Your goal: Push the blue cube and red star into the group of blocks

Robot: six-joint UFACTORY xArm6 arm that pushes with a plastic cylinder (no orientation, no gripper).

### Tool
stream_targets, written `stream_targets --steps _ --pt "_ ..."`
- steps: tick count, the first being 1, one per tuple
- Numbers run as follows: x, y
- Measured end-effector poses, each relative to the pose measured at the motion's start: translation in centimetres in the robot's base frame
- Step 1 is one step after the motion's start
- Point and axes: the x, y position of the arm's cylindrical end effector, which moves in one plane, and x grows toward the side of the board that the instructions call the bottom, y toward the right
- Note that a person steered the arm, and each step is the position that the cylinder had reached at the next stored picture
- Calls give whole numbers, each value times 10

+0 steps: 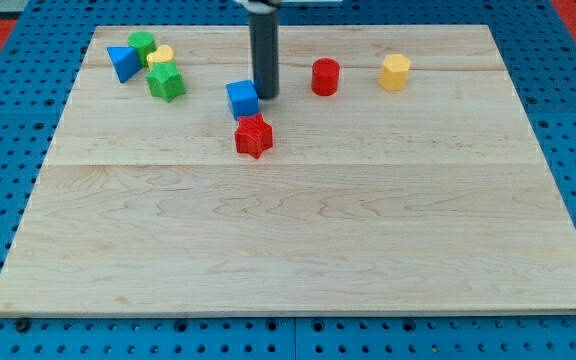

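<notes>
A: Tip (265,96) planted just right of blue cube (242,98); bare rod, nothing pinched; red star (253,135) just below cube.

B: Off-centre shove likely to spin cube past star; star stranded, well short of group near green block (166,82).

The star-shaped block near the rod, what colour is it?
Red. The red star shows plainly in the camera view, just below the blue cube.

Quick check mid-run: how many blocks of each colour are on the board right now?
Blue: 2, the blue cube and a blue triangular block
Red: 2, the red star and a red cylinder
Green: 2, one green block and another
Yellow: 2, one yellow block and a yellow hexagonal block
Total: 8
</notes>
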Motion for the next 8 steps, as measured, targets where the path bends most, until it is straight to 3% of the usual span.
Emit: stream_targets --steps 1,2,3,4,5,6,8 --pt "-27 -41" --pt "3 7" --pt "62 52" --pt "56 27" --pt "21 -51" --pt "23 -67" --pt "80 69"
